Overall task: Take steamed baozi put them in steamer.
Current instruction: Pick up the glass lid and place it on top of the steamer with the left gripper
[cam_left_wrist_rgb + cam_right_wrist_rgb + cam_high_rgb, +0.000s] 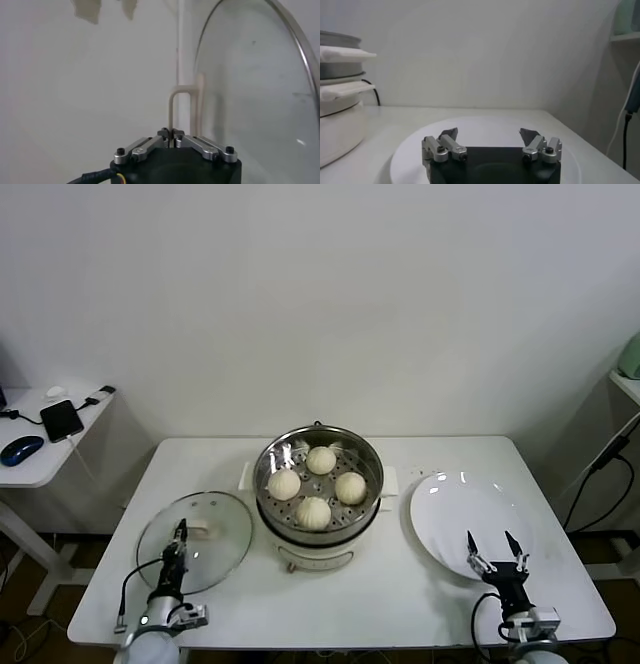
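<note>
On the white table, largest item to smallest:

Table (420, 584): white rectangular top carrying every item listed below.

Steamer (318, 529): large shiny steel pot on a cream-white base, mid-table, perforated tray visible inside, uncovered.

Plate (450, 514): flat, white, round, bare; just beside the steamer on the robot's right.

Glass lid (215, 554): round, steel-rimmed, lying flat on the table to the robot's left of the steamer, apart from it; cream handle (205, 530) near its centre.

Steamed baozi (314, 512): four smooth cream-white buns, all resting on the perforated tray inside the steamer, one toward the back, one at each side, one at the front.

Right gripper (495, 548): parked at the plate's near edge, claw spread wide apart, nothing between its tips.

Left gripper (179, 536): over the glass lid just beside the handle, claw tips pressed together; the wrist view shows them meeting at the foot of the handle's thin upright, whether pinching it I cannot tell.
</note>
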